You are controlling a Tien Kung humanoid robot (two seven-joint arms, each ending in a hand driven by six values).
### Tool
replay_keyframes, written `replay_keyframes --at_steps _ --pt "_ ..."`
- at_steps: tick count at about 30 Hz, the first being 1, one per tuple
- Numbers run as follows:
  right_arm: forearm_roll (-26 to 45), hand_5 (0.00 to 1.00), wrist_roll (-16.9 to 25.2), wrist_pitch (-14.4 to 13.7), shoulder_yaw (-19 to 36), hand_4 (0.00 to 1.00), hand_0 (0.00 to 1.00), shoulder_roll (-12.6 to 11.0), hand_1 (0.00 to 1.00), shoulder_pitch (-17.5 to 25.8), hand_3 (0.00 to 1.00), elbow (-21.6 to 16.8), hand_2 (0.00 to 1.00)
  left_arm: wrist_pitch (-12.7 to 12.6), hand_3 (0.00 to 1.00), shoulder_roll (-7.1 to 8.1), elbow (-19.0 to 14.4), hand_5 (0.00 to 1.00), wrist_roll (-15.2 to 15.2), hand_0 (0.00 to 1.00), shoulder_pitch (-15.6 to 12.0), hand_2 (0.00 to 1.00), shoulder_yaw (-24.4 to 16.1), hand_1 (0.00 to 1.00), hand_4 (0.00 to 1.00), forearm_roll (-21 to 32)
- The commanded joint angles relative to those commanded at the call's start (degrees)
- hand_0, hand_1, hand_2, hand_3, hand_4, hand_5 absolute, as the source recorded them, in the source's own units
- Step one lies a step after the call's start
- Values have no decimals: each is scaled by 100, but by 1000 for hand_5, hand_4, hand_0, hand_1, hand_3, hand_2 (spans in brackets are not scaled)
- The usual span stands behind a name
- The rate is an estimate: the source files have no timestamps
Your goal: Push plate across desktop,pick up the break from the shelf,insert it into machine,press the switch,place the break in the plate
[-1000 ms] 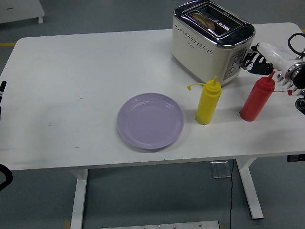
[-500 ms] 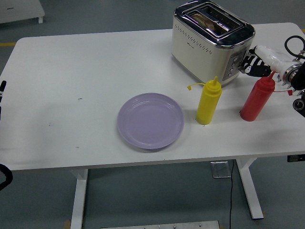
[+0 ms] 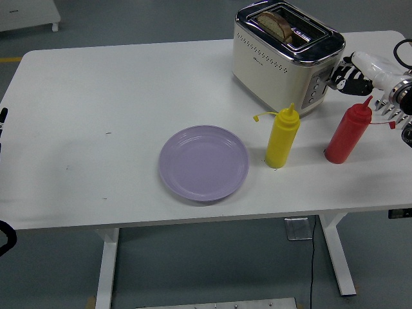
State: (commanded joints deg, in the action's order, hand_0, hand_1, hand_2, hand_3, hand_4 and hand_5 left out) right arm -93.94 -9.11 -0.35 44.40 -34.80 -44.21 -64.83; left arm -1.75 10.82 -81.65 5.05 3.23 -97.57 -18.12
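Bread (image 3: 275,24) popped up from toaster (image 3: 283,56) — right hand (image 3: 351,76) beside switch panel | grip unclear

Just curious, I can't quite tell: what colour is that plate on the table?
The plate is plain pale purple, no pattern; the head view shows it.

Bright, even, diffuse overhead light, no hard-edged shadows. Soft faint shadows beneath the plate (image 3: 203,162) toward 6 o'clock, and beside the yellow bottle (image 3: 282,136) and red bottle (image 3: 348,131). Sharp glare streaks along the chrome top of the toaster (image 3: 286,54) at 1 o'clock. White table (image 3: 96,116) near overexposure, little surface detail. Slightly soft focus throughout; mild bowing of table edges toward the corners.
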Motion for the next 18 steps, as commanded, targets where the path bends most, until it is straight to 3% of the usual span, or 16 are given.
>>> replay_keyframes --at_steps 3,4,9,10,15,16,18 --pt "-56 360 -13 -10 147 226 491 -36 535 19 535 -66 575 0 802 1 1 998 1 830 1 929 -1 870 630 0" --pt "-69 361 -16 -19 200 326 557 -48 585 27 583 -92 617 0 802 1 1 998 1 830 1 929 -1 870 630 0" --pt "-98 361 -106 -111 539 326 557 -113 585 78 583 -285 617 -1 802 2 1 998 1 830 0 929 -1 870 630 1" --pt "-92 405 -117 -147 604 516 670 -124 695 86 830 -325 804 -1 802 2 0 998 1 830 0 929 -1 869 631 1" --pt "17 405 -127 -444 868 516 670 -148 695 94 830 -530 804 -3 802 4 -2 998 2 830 1 929 -4 869 631 3" --pt "50 461 -122 -502 904 652 803 -145 796 84 965 -564 920 -4 801 5 -2 998 2 830 2 929 -4 869 630 4" --pt "122 461 -114 -612 968 652 803 -132 796 49 965 -633 920 -6 801 6 -2 998 3 830 5 929 -5 869 630 6"
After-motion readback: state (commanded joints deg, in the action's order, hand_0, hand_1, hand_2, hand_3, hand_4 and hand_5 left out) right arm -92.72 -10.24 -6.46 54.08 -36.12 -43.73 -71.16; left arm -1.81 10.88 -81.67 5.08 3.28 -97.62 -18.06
